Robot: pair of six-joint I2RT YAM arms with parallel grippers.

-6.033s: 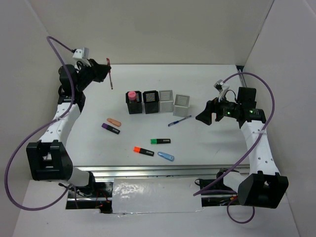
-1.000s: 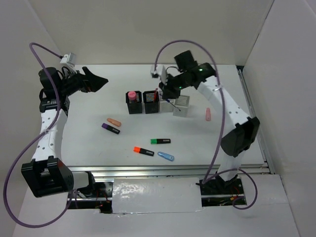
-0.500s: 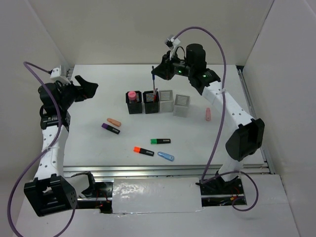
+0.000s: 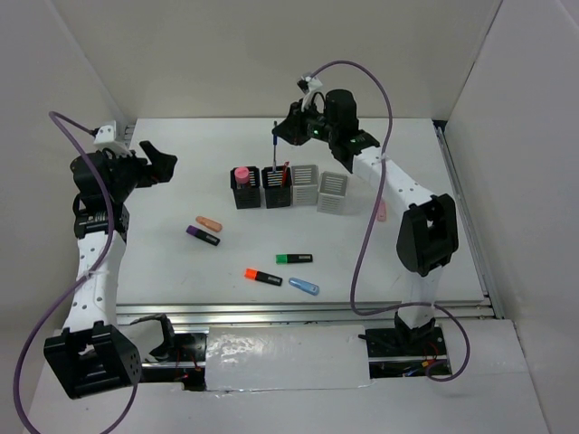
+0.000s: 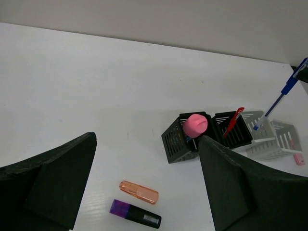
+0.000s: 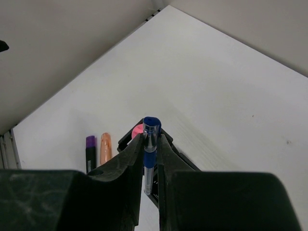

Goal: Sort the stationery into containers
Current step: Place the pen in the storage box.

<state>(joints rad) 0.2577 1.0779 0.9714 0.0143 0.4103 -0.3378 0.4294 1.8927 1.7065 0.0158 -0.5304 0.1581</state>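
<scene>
Your right fingers (image 6: 127, 168), clamped on the blue pen (image 4: 275, 149) that lay on the desk (image 4: 181, 190) seconds ago, now hold it upright over the black cup (image 4: 277, 190) with the red pen (image 5: 233, 121); your left fingers (image 5: 53, 183) hang apart, empty. A drop looks next.

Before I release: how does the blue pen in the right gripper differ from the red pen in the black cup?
The blue pen is clamped in the right gripper, over the cups; the red pen stands loose in the black cup. The blue one hangs near vertical, the red one leans. Both are thin pens.
</scene>
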